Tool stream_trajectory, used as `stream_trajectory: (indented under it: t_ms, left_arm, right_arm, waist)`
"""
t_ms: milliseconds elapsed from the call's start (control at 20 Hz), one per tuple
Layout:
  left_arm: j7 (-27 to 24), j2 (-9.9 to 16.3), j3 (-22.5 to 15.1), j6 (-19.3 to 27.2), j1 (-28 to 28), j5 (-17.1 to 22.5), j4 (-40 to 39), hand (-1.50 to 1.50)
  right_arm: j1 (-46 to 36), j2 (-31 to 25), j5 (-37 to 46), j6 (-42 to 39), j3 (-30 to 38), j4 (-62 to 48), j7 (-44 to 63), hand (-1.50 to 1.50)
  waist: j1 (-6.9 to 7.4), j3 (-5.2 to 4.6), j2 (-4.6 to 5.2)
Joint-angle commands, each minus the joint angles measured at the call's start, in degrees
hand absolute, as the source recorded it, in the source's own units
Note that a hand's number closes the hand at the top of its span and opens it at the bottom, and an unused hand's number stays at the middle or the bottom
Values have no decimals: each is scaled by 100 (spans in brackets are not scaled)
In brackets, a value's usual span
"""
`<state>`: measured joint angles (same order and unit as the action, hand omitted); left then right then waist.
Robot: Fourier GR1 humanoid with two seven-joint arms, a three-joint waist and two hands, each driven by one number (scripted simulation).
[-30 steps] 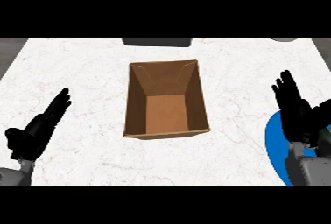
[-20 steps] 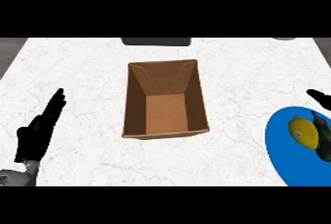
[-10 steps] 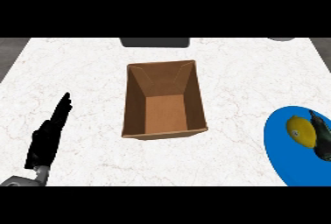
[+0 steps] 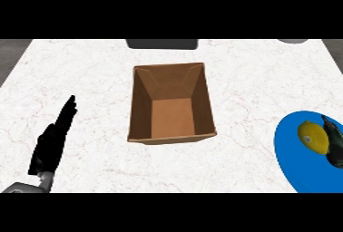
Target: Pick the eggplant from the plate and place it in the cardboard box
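An open cardboard box sits in the middle of the white marbled counter, its flaps up and its brown floor bare. Well off to its right, cut by the view's edge, lies a blue plate. On that plate rests a yellow, lemon-like fruit, and just beside it, touching its right side, is a long dark shape that runs off the picture; it may be the eggplant, or part of the right hand lying over it, and I cannot tell which from here. So I cannot say how the right hand stands. The left hand shows at the lower left, well apart from the box, lying edge-on with its fingers straight and pointing up the counter, holding nothing. Its grey forearm just peeks in at the bottom corner. At the far edge of the counter a dark grey object sits behind the box, and a pale one shows near the right corner.
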<state>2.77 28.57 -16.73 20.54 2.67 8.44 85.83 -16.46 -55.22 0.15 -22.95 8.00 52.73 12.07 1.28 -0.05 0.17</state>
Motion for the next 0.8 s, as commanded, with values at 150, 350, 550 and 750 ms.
stream_trajectory:
  t_ms: [150,350,550,750]
  left_arm:
    - [-20,42,125,-109,-137,-36,92,0]
    - [-28,-137,284,-185,-144,-87,29,0]
    - [269,-135,297,-187,-504,-284,603,0]
    - [-214,-402,587,-444,1,-355,-398,0]
  right_arm:
    - [-423,41,-80,-1581,-704,311,1095,-150]
    - [-691,400,262,-1511,-761,-183,1183,-150]
    - [-655,634,255,-1320,-628,479,2070,-150]
    - [-402,856,496,-1198,-617,550,2195,-150]
  waist:
    - [-45,-2,-26]
    - [-51,6,-7]
    - [-89,4,-31]
    - [-145,2,-21]
